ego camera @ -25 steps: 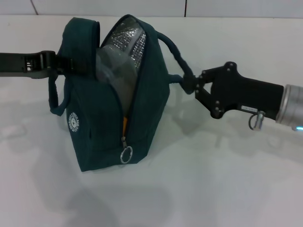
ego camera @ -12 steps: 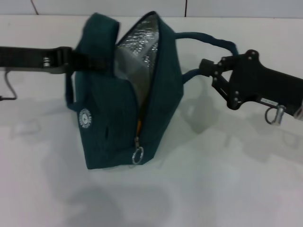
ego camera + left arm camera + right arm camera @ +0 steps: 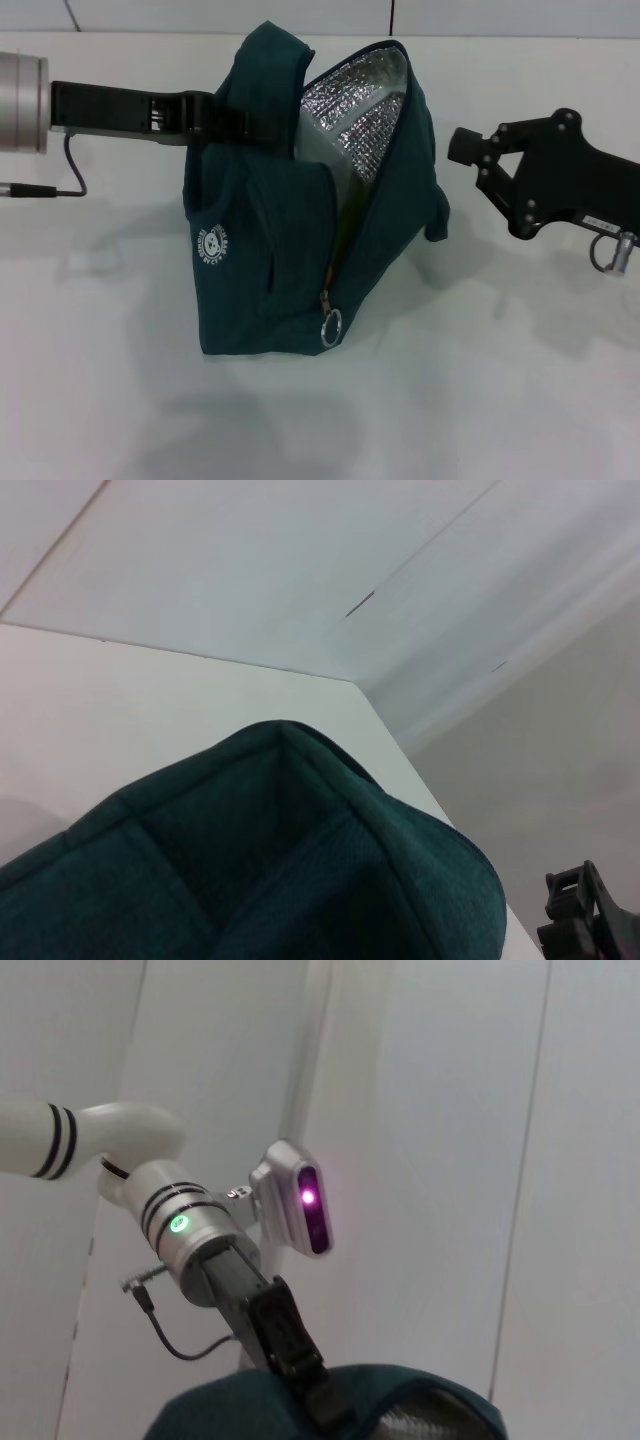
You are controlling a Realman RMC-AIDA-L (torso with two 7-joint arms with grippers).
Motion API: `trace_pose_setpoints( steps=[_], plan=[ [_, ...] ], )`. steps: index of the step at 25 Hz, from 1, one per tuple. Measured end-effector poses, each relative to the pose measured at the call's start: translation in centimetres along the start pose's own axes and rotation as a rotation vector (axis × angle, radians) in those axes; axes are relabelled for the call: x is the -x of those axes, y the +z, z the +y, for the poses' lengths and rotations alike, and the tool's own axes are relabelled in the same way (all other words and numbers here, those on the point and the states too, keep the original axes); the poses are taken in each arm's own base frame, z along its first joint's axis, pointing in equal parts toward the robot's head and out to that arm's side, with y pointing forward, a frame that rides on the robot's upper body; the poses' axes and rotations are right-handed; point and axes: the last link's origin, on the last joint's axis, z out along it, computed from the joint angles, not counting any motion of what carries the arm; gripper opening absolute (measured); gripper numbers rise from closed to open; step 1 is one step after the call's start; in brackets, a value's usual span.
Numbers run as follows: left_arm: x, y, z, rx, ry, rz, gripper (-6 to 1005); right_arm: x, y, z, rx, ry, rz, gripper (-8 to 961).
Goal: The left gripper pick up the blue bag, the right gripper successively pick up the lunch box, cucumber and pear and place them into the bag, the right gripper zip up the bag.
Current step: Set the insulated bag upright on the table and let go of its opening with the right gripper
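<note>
The blue bag (image 3: 270,270) stands upright on the white table with its zip open at the top and the silver foil lining (image 3: 355,110) showing. Its zip-pull ring (image 3: 331,325) hangs low on the front. My left gripper (image 3: 222,122) is shut on the bag's top left edge; it also shows in the right wrist view (image 3: 300,1365). My right gripper (image 3: 463,144) hovers just right of the bag, shut and holding nothing. One loop handle (image 3: 436,215) hangs loose down the bag's right side. The lunch box, cucumber and pear are not visible.
The white table (image 3: 500,380) spreads around the bag, with a white wall behind. A thin dark cable (image 3: 50,188) trails from the left arm. The left wrist view shows teal bag fabric (image 3: 280,860) across its lower part, with the right gripper (image 3: 585,920) at its corner.
The left gripper has carried the bag to the right and tilted it. The right gripper has let go of the loop handle, which now hangs down, and has drawn back to the right.
</note>
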Motion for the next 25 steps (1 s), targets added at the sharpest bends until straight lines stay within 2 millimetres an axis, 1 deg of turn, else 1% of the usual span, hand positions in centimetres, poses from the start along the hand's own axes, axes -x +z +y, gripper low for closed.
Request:
trace_pose_setpoints(
  steps=[5,9,14,17,25],
  plan=[
    [-0.2,0.0,-0.3,-0.017,0.000,0.015,36,-0.7,-1.2,0.0,-0.032,0.028,0.023,1],
    [0.0,-0.3,-0.6,-0.032,-0.011,0.028,36,-1.5,-2.0,0.1,-0.046,0.074,0.047,2],
    [0.2,-0.4,-0.7,-0.032,-0.011,0.031,36,-2.5,-3.0,0.4,-0.046,0.123,0.075,84],
    [0.2,-0.4,-0.7,-0.031,-0.010,0.033,36,-3.0,-2.9,0.5,-0.032,0.138,0.096,142],
    [0.3,-0.4,-0.7,-0.029,-0.009,0.034,37,-3.4,-1.1,0.8,0.003,0.130,0.122,297]
  ],
)
